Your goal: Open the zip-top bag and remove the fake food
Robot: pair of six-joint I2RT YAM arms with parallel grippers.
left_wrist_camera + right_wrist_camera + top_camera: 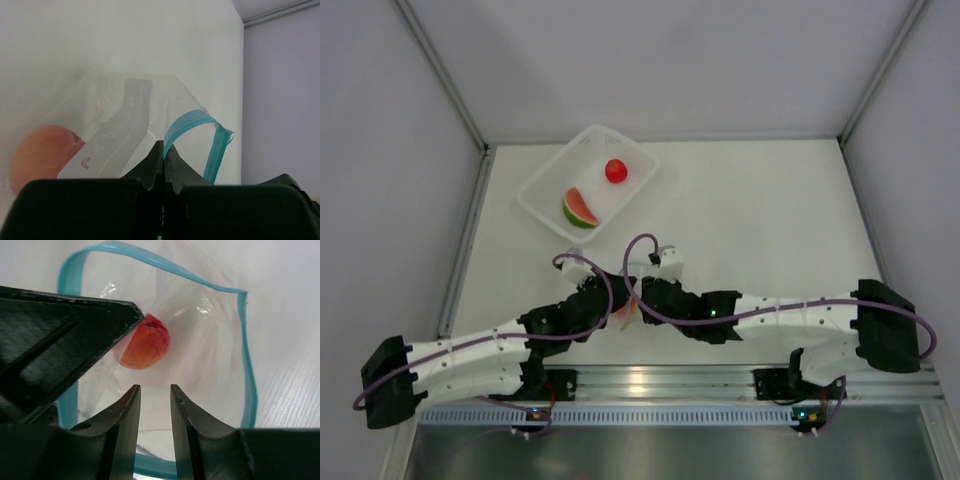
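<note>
No word, brand or number can be read in any view. The only signs are in the left wrist view, on a curved printed strip (131,111) seen at the small clear crinkly plastic bag (100,92) with the light blue zip edge. Whether the strip lies on the film or inside it cannot be told. Its dark grey upper part carries a column of small white outline pictograms (118,125); one looks like a drop and one like a triangle, the others too blurred to make out. Its grey lower end bears a single red outline crescent (86,162).
</note>
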